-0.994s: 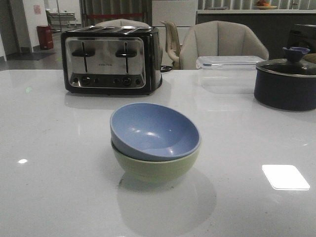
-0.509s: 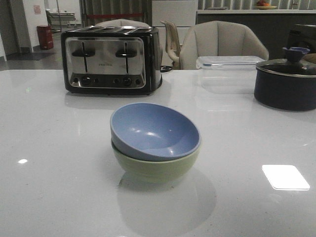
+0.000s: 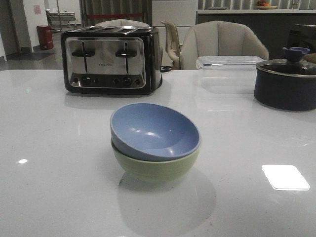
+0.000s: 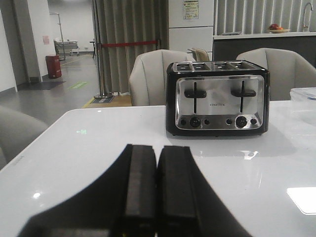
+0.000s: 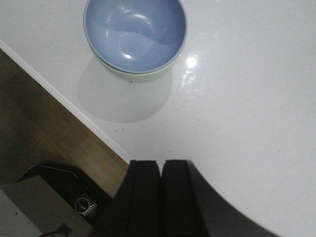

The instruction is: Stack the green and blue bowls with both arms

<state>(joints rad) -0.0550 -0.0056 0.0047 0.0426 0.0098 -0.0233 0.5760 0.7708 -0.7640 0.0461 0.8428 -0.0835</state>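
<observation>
The dusty blue bowl (image 3: 154, 131) sits tilted inside the pale green bowl (image 3: 155, 168) on the white table (image 3: 59, 187), mid-front. Both show in the right wrist view, the blue bowl (image 5: 134, 29) over the green bowl's rim (image 5: 140, 76). My right gripper (image 5: 160, 165) is shut and empty, well away from the bowls, near the table's edge. My left gripper (image 4: 157, 150) is shut and empty, above bare table, facing the toaster; no bowl shows in its view. Neither arm shows in the front view.
A chrome and black toaster (image 3: 111, 59) stands at the back left, also in the left wrist view (image 4: 217, 98). A dark lidded pot (image 3: 286, 81) and a clear plastic box (image 3: 229, 63) stand at the back right. Chairs behind the table. Wooden floor past the table edge (image 5: 49, 143).
</observation>
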